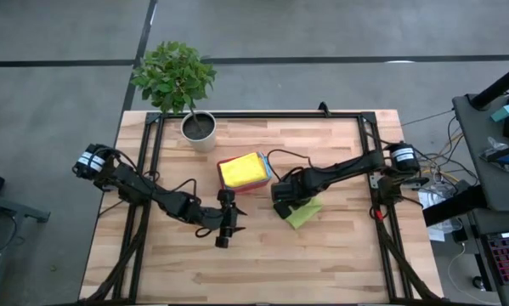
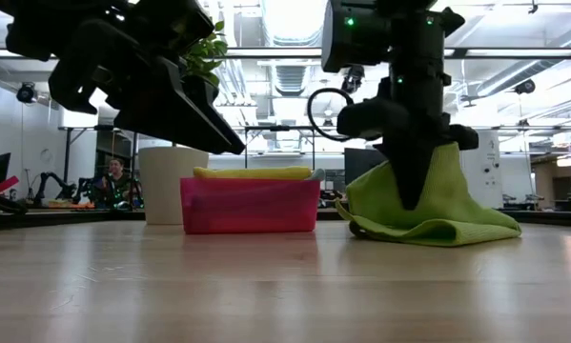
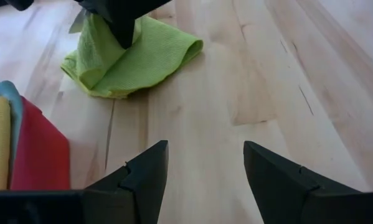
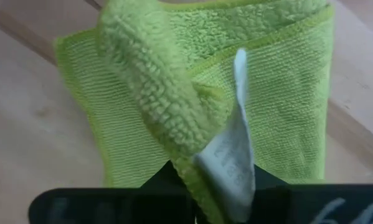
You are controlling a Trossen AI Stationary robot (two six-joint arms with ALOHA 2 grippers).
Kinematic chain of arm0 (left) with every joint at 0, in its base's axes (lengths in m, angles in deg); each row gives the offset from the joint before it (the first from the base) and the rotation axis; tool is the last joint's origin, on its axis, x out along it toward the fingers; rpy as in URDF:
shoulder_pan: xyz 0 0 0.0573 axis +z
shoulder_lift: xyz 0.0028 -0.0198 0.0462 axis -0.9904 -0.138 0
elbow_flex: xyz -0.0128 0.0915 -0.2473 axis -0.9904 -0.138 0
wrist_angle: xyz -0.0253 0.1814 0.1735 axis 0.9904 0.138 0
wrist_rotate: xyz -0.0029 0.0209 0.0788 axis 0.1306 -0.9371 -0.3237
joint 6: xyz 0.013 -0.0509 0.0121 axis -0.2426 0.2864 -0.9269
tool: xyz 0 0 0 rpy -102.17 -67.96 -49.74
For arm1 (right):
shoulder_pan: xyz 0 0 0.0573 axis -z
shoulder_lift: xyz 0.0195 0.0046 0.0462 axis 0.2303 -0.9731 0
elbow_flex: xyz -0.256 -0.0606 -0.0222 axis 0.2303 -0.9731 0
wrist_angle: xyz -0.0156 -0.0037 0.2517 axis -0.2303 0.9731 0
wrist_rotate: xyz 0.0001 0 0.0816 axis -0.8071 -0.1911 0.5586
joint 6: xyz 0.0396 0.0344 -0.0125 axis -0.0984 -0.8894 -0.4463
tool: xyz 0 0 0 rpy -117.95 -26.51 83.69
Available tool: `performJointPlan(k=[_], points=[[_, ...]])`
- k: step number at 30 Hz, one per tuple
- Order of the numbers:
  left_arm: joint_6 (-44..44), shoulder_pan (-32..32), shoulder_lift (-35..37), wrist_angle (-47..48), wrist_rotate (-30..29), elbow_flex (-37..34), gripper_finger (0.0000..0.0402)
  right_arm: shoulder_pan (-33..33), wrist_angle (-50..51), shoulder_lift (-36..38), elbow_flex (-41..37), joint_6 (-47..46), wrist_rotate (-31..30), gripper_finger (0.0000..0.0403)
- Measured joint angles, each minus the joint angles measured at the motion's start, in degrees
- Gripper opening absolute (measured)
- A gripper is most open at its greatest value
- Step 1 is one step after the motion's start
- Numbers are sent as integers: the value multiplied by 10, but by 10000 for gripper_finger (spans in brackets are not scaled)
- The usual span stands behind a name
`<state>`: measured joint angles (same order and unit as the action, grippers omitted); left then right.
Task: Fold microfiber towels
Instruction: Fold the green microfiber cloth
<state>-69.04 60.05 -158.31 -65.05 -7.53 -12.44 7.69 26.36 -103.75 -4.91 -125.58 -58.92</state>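
One wooden worktop [image 1: 322,255] carries everything in play, with a potted plant [image 1: 190,93] at its far edge. Next in size, the pink tray [image 2: 250,205] sits near the worktop's middle and holds a stack of folded towels; a yellow towel [image 1: 241,170] lies on top, and a teal-blue edge [image 3: 5,93] shows beside it in the left wrist view. Just beside the tray, toward the right arm, the lime green towel [image 2: 438,214] lies partly on the worktop in a rumpled, half-doubled heap, one part pulled up into a peak. The right gripper [image 2: 411,195] is clenched on that raised fold, with the white care label [image 4: 233,155] hanging right at the pinch. The left gripper [image 3: 205,180] hovers over bare wood on the other side of the tray, released and holding nothing, apart from the cloth. Handling judgement: the cloth looks light, limp and plush, so it should drape and sag from any single pinch and cannot be pushed flat like a stiff sheet; the looped pile probably grips the wood a little, so dragging may bunch it. Best hold is likely at a stitched hem or corner [image 4: 317,25], where the edge is firmer, with a second pinch on the neighbouring corner to keep the fold square. Nothing fragile here; slipping out of a shallow pinch is the main risk.
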Motion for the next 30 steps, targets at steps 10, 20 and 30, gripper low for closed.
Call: performJointPlan(k=[10, 20, 30], points=[[14, -1, 0, -2, 0, 0, 193, 0, -33, -2, 0, -20, 16, 98], [21, -1, -7, -12, 0, 0, 193, 0, -88, 8, 0, -15, 65, 201], [27, -1, -9, -12, 0, 0, 193, -1, -87, 30, 9, -65, 80, 221]])
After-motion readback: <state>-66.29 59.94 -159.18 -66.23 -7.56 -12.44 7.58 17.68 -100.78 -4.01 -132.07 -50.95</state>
